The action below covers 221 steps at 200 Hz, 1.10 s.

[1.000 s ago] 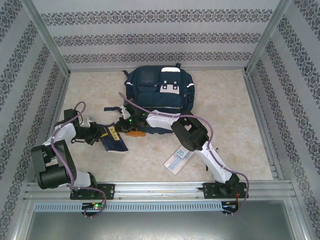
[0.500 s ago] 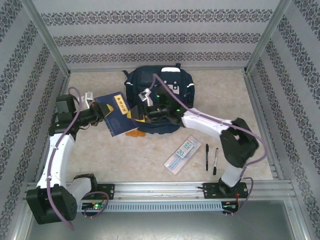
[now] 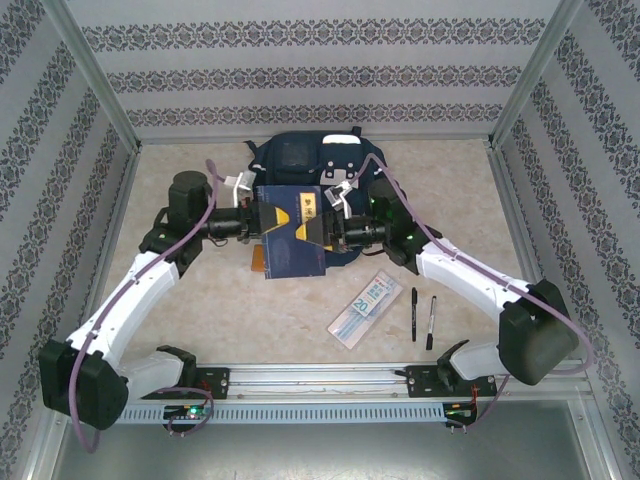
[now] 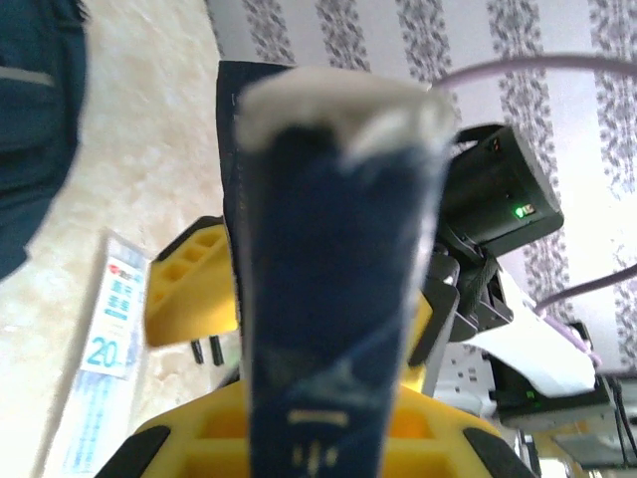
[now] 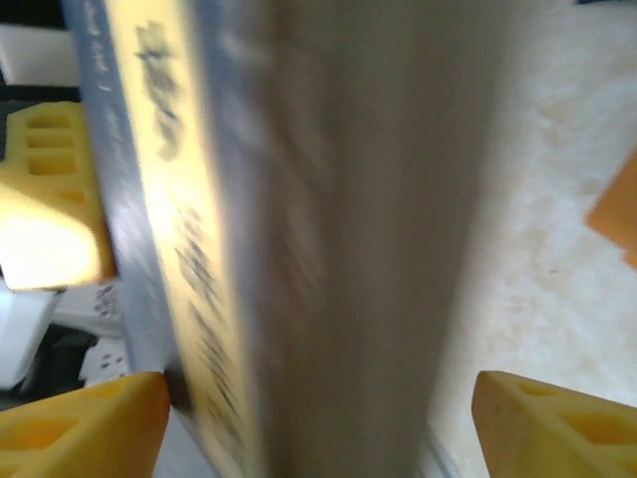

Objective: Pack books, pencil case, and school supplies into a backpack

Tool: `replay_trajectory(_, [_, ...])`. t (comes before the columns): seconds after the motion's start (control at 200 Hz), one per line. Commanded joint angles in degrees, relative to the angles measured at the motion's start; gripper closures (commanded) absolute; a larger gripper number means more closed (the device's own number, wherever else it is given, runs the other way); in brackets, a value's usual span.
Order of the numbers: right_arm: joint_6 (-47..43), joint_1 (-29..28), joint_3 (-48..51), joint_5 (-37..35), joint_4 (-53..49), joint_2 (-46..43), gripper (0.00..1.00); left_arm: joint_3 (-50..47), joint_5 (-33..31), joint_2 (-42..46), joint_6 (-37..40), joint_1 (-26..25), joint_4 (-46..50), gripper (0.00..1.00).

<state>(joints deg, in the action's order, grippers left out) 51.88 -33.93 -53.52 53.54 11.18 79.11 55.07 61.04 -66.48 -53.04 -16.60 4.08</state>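
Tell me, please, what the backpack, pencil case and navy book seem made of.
The backpack looks like matte woven fabric: soft shape, stitched pockets. The pencil case seems thin plastic, pale and translucent. The navy book is likely paper with a smooth card cover, flat though gripped at two opposite edges.

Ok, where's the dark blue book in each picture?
Top external: the dark blue book sits in the middle, covering the near part of the backpack.
Left wrist: edge-on, running up the middle.
Right wrist: blurred and edge-on, down the middle.
Shared landmark: the pencil case, right of the book from above, lower left in the left wrist view.
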Motion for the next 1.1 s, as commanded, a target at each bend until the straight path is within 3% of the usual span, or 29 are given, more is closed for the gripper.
replay_trajectory(0.0, [4.78, -0.24, 1.06, 4.17, 10.5, -2.84, 0.27, 1.84, 2.78, -1.57, -1.94, -2.96, -7.92, 1.0])
replay_trajectory(0.115, [7.04, 1.71, 1.96, 5.52, 12.42, -6.17, 0.37, 1.71, 3.55, -2.84, -2.62, -2.97, -10.26, 1.0])
replay_trajectory(0.195, [8.02, 3.0, 3.08, 6.09, 12.51, -8.37, 0.51, 1.74, 4.22, -3.11, -3.34, -2.88, -12.27, 1.0])
replay_trajectory(0.26, [8.8, 3.26, 3.74, 6.62, 12.7, -9.59, 0.58, 3.35, 4.01, -3.53, 1.05, -2.86, -6.44, 1.0])
replay_trajectory(0.38, [10.2, 3.43, 5.09, 6.79, 12.81, -11.95, 0.62, 6.27, 2.7, -3.92, 9.67, -2.77, 4.15, 1.0])
replay_trajectory(0.45, [11.14, 3.52, 6.0, 6.2, 12.81, -13.43, 0.76, 6.78, 1.48, -3.57, 11.72, -2.75, 6.47, 0.99])
replay_trajectory(0.51, [11.83, 3.52, 6.38, 5.96, 12.75, -14.36, 0.94, 6.62, 0.74, -3.82, 12.3, -2.76, 7.11, 0.98])
replay_trajectory(0.55, [12.17, 3.6, 6.49, 6.26, 12.56, -14.8, 1.0, 6.35, 1.0, -4.04, 12.17, -2.74, 6.66, 0.94])
replay_trajectory(0.6, [12.19, 3.94, 6.51, 6.34, 11.45, -15.2, 1.0, 6.24, 1.02, -4.32, 12.46, -2.77, 6.18, 0.85])
replay_trajectory(0.68, [12.43, 6.07, 7.1, 5.16, 7.45, -15.98, 1.0, 6.09, -0.13, -4.47, 15.25, -2.82, 5.82, 0.55])
replay_trajectory(0.73, [12.68, 8.9, 7.9, 4.34, 4.99, -16.54, 1.0, 6.24, -1.17, -4.5, 21.01, -2.8, 6.67, 0.48])
replay_trajectory(0.844, [7.0, 18.75, 8.63, -2.86, -12.89, -18.7, 1.0, 10.53, -13.17, -7.25, 39.41, -3.89, 17.0, 0.36])
replay_trajectory(0.929, [2.01, 25.68, 8.08, -12.11, -26.56, -20.51, 1.0, 16.42, -20.51, -13.18, 50.36, -5.84, 24.59, 0.36])
replay_trajectory(1.099, [-0.86, 33.86, 10.34, -21.84, -32.24, -24.84, 1.0, 26.21, -42.09, -26.48, 69.2, -13.06, 34.7, 0.32])
